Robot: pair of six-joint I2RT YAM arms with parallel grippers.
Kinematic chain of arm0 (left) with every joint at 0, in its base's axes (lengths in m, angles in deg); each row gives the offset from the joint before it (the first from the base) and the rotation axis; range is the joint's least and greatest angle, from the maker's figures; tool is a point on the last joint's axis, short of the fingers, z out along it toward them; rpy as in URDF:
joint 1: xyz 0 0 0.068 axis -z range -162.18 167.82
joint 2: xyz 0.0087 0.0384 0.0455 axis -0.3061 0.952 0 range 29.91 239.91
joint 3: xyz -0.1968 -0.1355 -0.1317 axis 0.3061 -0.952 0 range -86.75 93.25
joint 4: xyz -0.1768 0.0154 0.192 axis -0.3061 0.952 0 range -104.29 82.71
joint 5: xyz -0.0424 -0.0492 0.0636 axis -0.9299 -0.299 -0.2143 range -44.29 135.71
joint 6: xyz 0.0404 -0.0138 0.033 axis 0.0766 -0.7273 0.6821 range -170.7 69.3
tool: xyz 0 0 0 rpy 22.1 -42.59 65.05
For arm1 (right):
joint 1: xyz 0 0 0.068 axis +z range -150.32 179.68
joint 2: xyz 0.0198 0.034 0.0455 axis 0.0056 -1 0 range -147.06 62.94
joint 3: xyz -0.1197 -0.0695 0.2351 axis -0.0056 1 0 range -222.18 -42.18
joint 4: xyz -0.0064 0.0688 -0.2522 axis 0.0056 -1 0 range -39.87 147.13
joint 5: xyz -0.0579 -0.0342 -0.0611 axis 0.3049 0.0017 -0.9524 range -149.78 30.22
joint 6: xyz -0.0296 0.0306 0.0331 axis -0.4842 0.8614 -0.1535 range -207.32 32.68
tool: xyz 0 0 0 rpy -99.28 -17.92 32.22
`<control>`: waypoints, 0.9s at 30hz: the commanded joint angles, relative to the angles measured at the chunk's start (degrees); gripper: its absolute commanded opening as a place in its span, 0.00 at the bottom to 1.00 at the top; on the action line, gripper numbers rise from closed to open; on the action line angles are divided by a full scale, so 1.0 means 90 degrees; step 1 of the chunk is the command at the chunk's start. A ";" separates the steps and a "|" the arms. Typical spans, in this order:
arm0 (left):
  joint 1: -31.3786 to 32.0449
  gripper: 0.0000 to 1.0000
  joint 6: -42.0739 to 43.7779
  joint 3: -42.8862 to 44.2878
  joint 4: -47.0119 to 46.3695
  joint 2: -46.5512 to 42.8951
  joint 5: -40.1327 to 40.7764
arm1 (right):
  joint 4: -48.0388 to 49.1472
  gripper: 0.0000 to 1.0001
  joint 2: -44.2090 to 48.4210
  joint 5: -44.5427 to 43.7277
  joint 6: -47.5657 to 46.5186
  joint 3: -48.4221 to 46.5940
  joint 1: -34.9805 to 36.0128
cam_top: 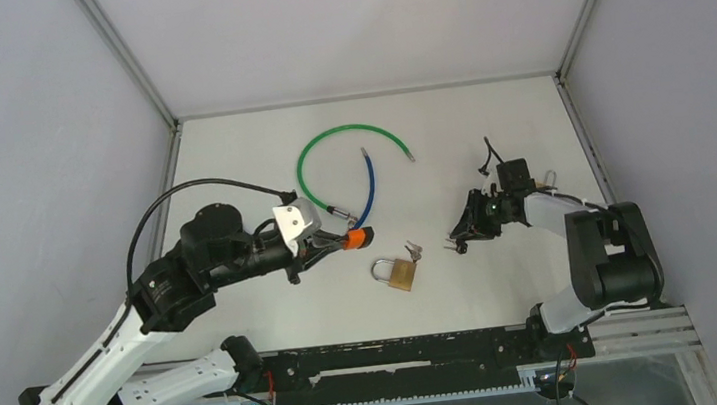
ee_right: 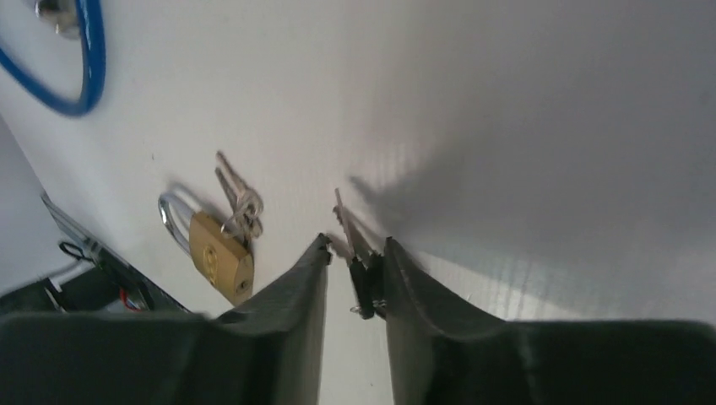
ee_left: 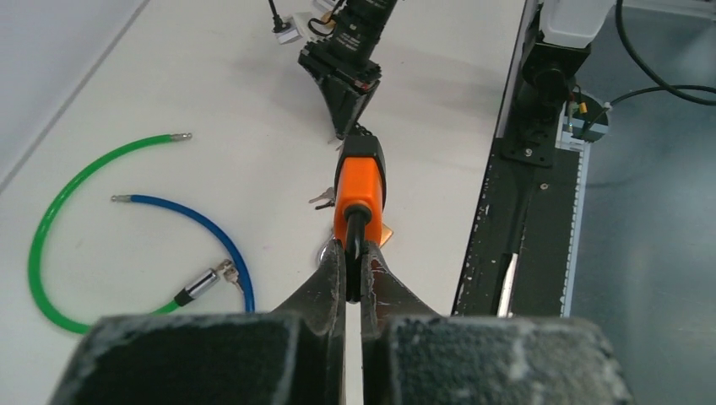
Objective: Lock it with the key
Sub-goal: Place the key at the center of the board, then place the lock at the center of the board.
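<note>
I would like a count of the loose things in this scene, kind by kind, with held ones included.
Cables: 2, a green cable and a blue cable
Padlocks: 2
Key bunch beside one of them: 1
Bunch of two keys at the right gripper: 1
Orange-and-black object in the left gripper: 1
Total: 7

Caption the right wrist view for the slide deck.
Right gripper straddles two keys, with a brass padlock lying nearby on the white table.

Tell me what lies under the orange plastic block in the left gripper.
In the left wrist view, one corner and some shackle of the brass padlock show beneath the orange plastic block, small silver keys beside it. The block covers the padlock's remaining body.
</note>
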 commanded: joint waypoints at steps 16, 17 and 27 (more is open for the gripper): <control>0.0348 0.00 0.0222 -0.0446 -0.0852 -0.0096 -0.0488 | 0.1285 0.99 0.4039 0.1678 -0.2428 -0.1688 0.4022; 0.0372 0.00 0.0204 -0.0438 -0.0842 -0.0083 -0.0498 | 0.1197 0.99 0.3998 0.1427 -0.2544 -0.1783 0.4253; 0.0455 0.00 0.0188 -0.0345 -0.0792 -0.0012 -0.0584 | -0.0035 0.83 0.2886 0.0401 -0.3364 -0.2938 0.5305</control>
